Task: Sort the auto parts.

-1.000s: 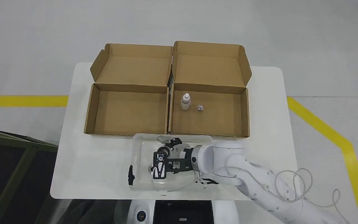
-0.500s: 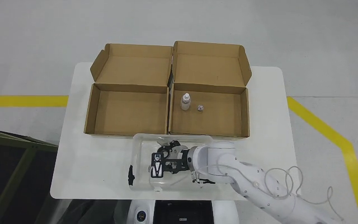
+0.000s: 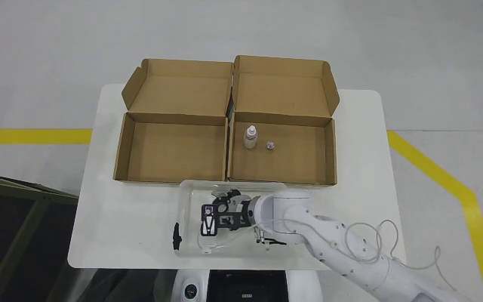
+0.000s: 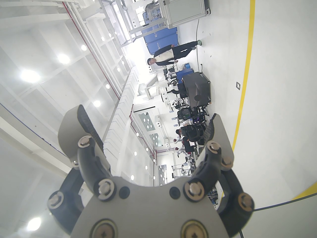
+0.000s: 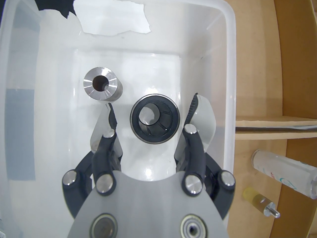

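Left fingers (image 4: pixel 83 127) spread wide, empty, aimed out across the room. In clear bin (image 3: pixel 196 192) at front edge of surface (image 3: pixel 98 215): steel sleeve (image 5: pixel 102 86) stands free; just right of it, black bushing (image 5: pixel 154 121) upright. Right fingers (image 5: pixel 200 117) slid further left, now wide either side of bushing, not touching. Lined up, I reckon: squeeze next.

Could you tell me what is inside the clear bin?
A black bushing stands between the fingers of the open right gripper, a steel sleeve beside it. The gripper covers part of the bin.
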